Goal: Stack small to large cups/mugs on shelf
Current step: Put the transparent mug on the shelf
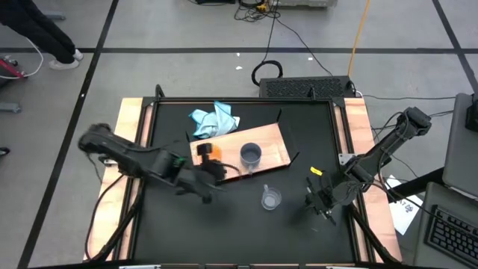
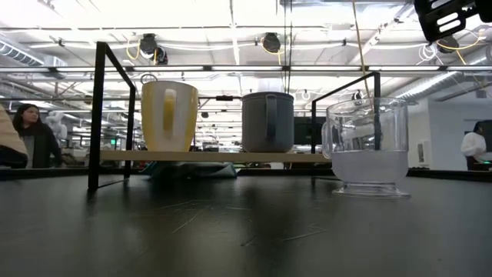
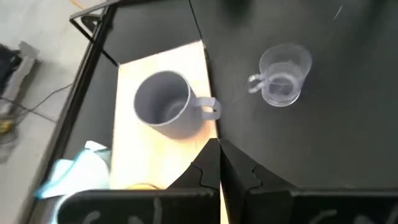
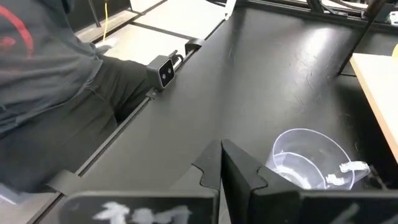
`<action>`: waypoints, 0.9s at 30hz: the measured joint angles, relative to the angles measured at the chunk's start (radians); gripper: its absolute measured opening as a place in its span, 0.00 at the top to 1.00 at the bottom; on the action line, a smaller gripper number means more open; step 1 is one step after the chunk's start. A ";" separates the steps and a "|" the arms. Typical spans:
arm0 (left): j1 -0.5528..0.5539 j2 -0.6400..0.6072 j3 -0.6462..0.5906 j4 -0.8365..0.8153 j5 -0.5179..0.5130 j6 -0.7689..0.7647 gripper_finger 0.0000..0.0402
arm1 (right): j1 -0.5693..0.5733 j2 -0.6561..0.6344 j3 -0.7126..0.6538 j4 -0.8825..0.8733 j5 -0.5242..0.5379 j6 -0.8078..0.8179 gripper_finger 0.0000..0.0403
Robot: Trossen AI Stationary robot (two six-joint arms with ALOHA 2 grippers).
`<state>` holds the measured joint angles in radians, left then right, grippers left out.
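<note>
1. Standing upright on the shelf (image 1: 265,146), a flat rectangular board of pale brown wood raised at a slant above the black table (image 1: 239,232) on black wire legs, are two opaque mugs: the orange mug (image 1: 207,150) with its white handle near the board's left end, and the grey-blue mug (image 1: 251,155) near the middle.
2. Seen level from the low view, the orange mug (image 2: 169,115) is smooth and narrower at the base, with its handle facing the camera; the grey-blue mug (image 2: 267,121) beside it is matte and slightly rounded at the rim. They stand apart, not touching.
3. Off the board, on the bare dark tabletop, sits the clear glass cup (image 1: 270,199): transparent, with a small loop handle and a thicker flared foot, upright.
4. A crumpled light-blue cloth (image 1: 214,119) lies at the board's far left corner, on the table below it.
5. The left gripper (image 1: 216,173) hovers at the board's near edge, just beside the orange mug; its two dark angular fingers (image 3: 208,174) are pressed together with nothing between them.
6. The right gripper (image 1: 320,200) hangs above the table to the right of the glass cup, near but apart from it; its fingers (image 4: 214,168) meet edge to edge, also empty.
7. The tabletop is matte black with faint scratches.
</note>
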<state>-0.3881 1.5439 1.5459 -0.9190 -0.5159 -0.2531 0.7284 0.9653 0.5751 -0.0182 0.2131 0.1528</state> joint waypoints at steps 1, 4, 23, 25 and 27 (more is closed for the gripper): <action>-0.005 -0.057 -0.083 0.061 0.000 -0.005 1.00 | 0.000 0.000 0.000 0.004 0.000 0.000 1.00; -0.016 -0.227 -0.304 0.259 -0.016 -0.005 1.00 | 0.000 0.000 0.000 0.022 0.001 -0.003 1.00; -0.039 -0.963 -1.109 0.870 0.012 0.222 1.00 | -0.058 0.010 0.000 0.122 0.004 -0.091 1.00; -0.040 -0.994 -1.135 0.873 0.023 0.236 1.00 | -0.075 0.017 0.000 0.123 0.004 -0.096 1.00; -0.040 -1.022 -1.161 0.838 0.026 0.238 1.00 | -0.100 0.032 0.000 0.154 0.004 -0.102 1.00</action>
<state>-0.4278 0.5223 0.3850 -0.0807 -0.4900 -0.0154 0.6280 0.9977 0.5752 0.1358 0.2171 0.0504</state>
